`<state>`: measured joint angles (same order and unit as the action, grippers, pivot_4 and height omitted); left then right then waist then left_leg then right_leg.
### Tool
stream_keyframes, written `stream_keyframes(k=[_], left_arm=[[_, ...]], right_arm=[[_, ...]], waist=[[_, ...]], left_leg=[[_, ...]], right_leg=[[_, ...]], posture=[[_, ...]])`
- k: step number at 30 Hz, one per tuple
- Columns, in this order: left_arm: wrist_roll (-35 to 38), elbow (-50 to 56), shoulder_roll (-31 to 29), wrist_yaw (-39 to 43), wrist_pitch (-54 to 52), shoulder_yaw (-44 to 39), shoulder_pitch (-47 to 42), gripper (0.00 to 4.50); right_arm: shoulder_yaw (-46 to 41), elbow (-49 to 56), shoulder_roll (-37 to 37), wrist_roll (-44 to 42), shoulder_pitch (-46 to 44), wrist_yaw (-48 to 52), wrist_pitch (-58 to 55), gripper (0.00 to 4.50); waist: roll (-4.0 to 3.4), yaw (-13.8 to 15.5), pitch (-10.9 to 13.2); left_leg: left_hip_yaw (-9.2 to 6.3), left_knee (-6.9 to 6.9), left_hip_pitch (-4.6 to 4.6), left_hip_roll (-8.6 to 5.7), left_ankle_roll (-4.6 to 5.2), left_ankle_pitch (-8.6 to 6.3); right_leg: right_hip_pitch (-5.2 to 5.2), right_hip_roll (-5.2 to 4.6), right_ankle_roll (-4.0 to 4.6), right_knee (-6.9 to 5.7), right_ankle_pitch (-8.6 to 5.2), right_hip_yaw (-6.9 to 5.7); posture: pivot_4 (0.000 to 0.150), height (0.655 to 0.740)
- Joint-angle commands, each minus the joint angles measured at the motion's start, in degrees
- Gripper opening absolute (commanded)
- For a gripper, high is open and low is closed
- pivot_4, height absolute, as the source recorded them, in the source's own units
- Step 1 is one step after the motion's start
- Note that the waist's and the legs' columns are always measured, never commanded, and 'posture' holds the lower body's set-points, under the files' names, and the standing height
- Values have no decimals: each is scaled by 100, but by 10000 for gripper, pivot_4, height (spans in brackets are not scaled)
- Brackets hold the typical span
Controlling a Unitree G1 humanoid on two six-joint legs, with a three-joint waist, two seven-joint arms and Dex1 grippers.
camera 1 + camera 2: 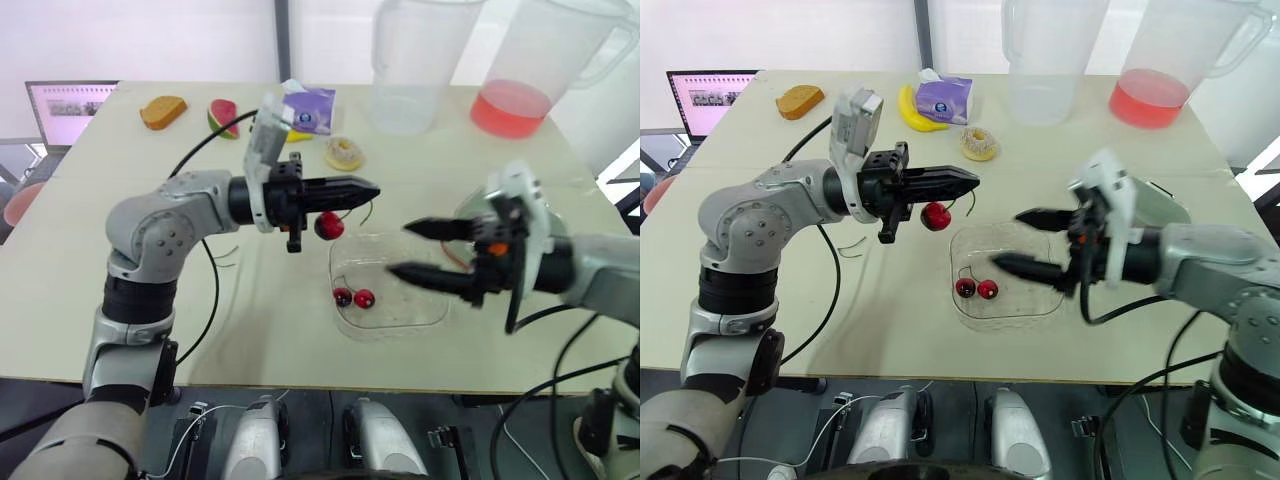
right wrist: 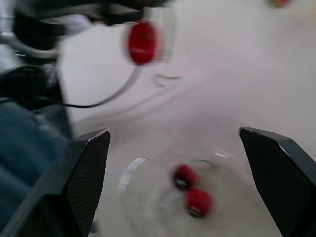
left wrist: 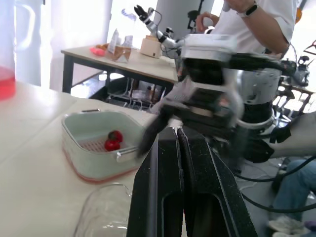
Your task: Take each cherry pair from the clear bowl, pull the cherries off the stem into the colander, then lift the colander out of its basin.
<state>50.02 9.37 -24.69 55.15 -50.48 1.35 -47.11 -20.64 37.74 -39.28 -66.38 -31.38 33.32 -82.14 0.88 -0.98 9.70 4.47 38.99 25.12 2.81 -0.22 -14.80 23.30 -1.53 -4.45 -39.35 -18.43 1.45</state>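
My left gripper (image 1: 368, 190) is shut on a cherry stem, and one red cherry (image 1: 328, 226) hangs under it, above the far left edge of the clear bowl (image 1: 420, 315). A cherry pair (image 1: 353, 297) lies in the bowl. My right gripper (image 1: 402, 250) is open over the bowl's right half, its fingers pointing at the hanging cherry. In the right wrist view that cherry (image 2: 142, 42) is ahead and the pair (image 2: 192, 190) is below between the spread fingers (image 2: 89, 163). The pale colander in its basin (image 3: 94, 148) holds two cherries (image 3: 113, 140) and sits behind my right gripper.
A clear pitcher (image 1: 415, 70) and a pitcher of red liquid (image 1: 520, 100) stand at the back. A donut (image 1: 345, 153), tissue pack (image 1: 308, 108), banana (image 1: 918, 110), watermelon slice (image 1: 222, 115), bread (image 1: 163, 111) and a laptop (image 1: 70, 108) are at the back left. A person (image 3: 256, 19) stands beyond the table.
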Motion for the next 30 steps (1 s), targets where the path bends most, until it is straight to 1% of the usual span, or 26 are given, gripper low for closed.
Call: stream_keyframes(k=[1,5,8,16,19,22,23,25,26,27,30], left_arm=[[-54,58,-47,174,201,-36,28,0],[-87,79,-76,242,210,-34,96,0],[-126,73,-77,261,231,-29,139,0],[-164,96,-21,252,237,-11,195,0],[-175,91,-8,252,231,-16,188,0],[-184,80,-6,246,231,-21,172,0],[-187,80,-6,243,232,-22,169,0],[-191,79,-3,234,231,-24,162,0],[-191,79,-3,231,230,-26,160,0],[-192,80,-3,229,230,-27,159,0],[-197,80,7,214,229,-25,152,0]], right_arm=[[483,-332,488,21,-474,-767,95,44540],[754,-656,889,98,-699,-1293,151,44540],[906,-703,1040,25,-741,-1462,223,44540],[1147,-825,1339,-124,-801,-1794,379,44540],[1191,-868,1390,-162,-799,-1897,435,35672],[1227,-883,1386,-186,-788,-1954,459,21226],[1232,-886,1379,-196,-783,-1966,465,15132],[1246,-883,1344,-212,-767,-1974,454,6286],[1255,-880,1326,-221,-760,-1975,448,3604],[1262,-880,1312,-241,-753,-1979,439,2871],[1299,-856,1234,-290,-713,-1960,398,2770]], waist=[[0,1,0],[0,36,0],[1,34,0],[1,14,0],[0,17,0],[0,17,0],[0,16,0],[0,14,0],[0,14,0],[0,14,0],[0,15,0]], left_leg=[[0,0,-1,1,0,0],[0,-1,4,-2,2,-1],[0,2,18,-4,2,-1],[-1,2,16,0,3,-2],[-1,2,17,0,4,-2],[-1,2,17,-1,4,-2],[-1,2,17,-1,4,-2],[-1,2,17,-1,4,-2],[-1,2,17,0,4,-2],[-1,2,17,0,4,-2],[-1,2,17,0,4,-3]], right_leg=[[0,1,0,-1,0,0],[4,0,0,1,-1,-1],[12,-6,-1,6,-1,-2],[13,-2,-1,2,0,-3],[13,-3,-1,2,0,-4],[13,-3,-1,2,0,-4],[13,-3,-1,2,0,-4],[13,-3,-1,2,0,-4],[13,-3,-1,2,0,-4],[13,-2,-1,2,0,-4],[13,-3,-1,2,0,-4]], posture=[[1500,7400],[1500,7400],[1500,7400],[1500,7400],[1500,7400],[1500,7400],[1500,7400],[1500,7400],[1500,7400],[1500,7400],[1500,7400]])
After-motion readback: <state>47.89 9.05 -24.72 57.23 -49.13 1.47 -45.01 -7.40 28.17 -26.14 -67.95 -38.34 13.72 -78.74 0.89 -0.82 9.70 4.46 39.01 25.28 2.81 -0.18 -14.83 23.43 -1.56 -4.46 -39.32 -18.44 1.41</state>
